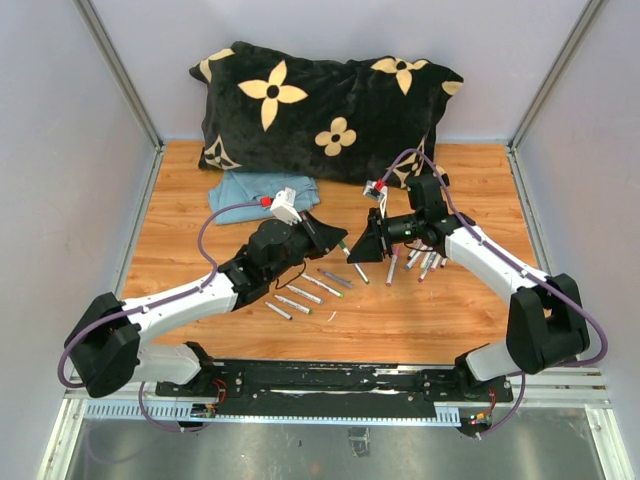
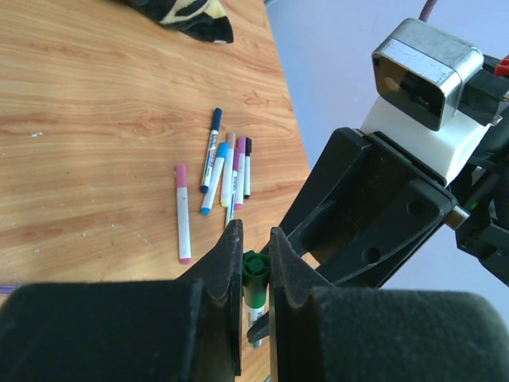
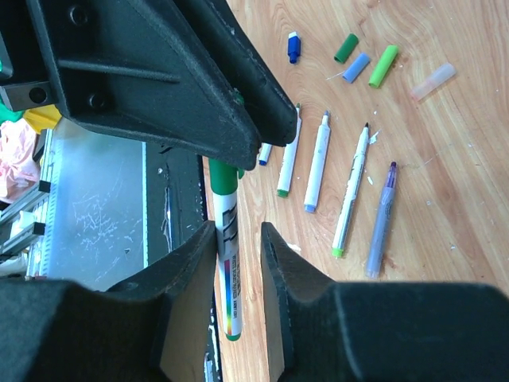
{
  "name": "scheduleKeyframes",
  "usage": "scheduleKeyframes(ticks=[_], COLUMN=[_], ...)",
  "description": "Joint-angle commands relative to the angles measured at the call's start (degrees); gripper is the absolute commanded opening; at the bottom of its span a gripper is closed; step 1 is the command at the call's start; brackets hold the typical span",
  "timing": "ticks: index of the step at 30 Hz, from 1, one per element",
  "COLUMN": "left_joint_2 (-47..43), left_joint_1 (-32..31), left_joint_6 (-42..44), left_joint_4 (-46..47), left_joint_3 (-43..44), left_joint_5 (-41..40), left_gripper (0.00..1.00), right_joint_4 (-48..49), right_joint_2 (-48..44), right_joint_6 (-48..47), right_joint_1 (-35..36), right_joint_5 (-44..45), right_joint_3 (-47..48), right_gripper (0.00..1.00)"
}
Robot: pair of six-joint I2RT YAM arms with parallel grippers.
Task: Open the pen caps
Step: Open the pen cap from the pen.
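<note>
Green pen cap, light and slick, sat pinched in the left jaws; right jaws stood loose around its barrel.

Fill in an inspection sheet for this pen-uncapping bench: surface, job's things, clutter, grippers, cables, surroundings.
Surface: wooden table, faint scuffs and specks.
Job's things: green cap on its pen barrel, held up between the arms; loose caps lie beside several uncapped pens; capped pens lie in a cluster.
Clutter: blue cloth and black flowered pillow at the far edge.
Grippers: left gripper shut on the green cap; right gripper slightly open around the pen barrel.
Cables: purple cables loop along both arms.
Surroundings: pale walls with metal frame posts.
</note>
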Motion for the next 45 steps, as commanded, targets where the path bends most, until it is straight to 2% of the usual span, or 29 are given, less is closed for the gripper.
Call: scheduleKeyframes(ticks=[1,13,16,19,21,25,29,32,36,42,44,45], left_joint_2=[-2.03,-4.32,-5.04,-5.40,-5.40,-4.91,-3.75,-2.51,-1.34,0.27,0.37,0.22], left_joint_1=[0.10,0.37,0.37,0.37,0.37,0.37,0.37,0.33,0.29,0.29,0.29,0.29], left_joint_6=[0.50,1.02,1.06,0.50,-0.06,-0.87,-2.26,-2.75,-3.46,-4.31,-4.42,-4.45], left_joint_4=[6.39,8.47,8.63,8.42,8.28,8.01,7.94,7.92,7.93,7.85,7.91,7.69], left_joint_3=[-0.90,-2.86,-3.51,-3.99,-4.28,-4.71,-5.07,-4.96,-4.59,-4.11,-3.97,-3.81], left_joint_5=[-0.58,-2.58,-3.26,-3.74,-3.49,-1.65,0.67,1.69,2.07,3.12,3.12,2.77], left_gripper=[0.00,0.00,0.01,0.12,0.22,0.41,0.47,0.46,0.36,0.31,0.21,0.10], right_joint_4=[0.59,-3.52,-4.11,-4.46,-4.42,-4.32,-4.09,-4.15,-4.15,-4.14,-4.15,-4.11], right_joint_2=[0.94,2.16,2.34,2.38,2.22,1.96,2.19,2.38,2.38,2.12,2.10,2.05], right_joint_6=[0.33,-3.12,-3.43,-3.45,-3.39,-3.11,-2.80,-2.75,-2.75,-2.90,-3.00,-3.08], right_joint_1=[0.59,3.01,3.12,3.06,3.13,3.12,3.10,3.12,3.10,3.12,3.12,3.16], right_joint_5=[-1.36,-1.98,-2.19,-2.34,-2.23,-1.50,-0.45,0.01,0.41,1.20,1.33,1.33], right_joint_3=[0.61,2.45,2.81,3.06,3.01,3.06,2.99,2.99,2.94,2.87,2.81,2.85], right_gripper=[0.29,0.25,0.17,0.05,0.01,0.01,0.01,0.01,0.01,0.01,0.01,0.01])
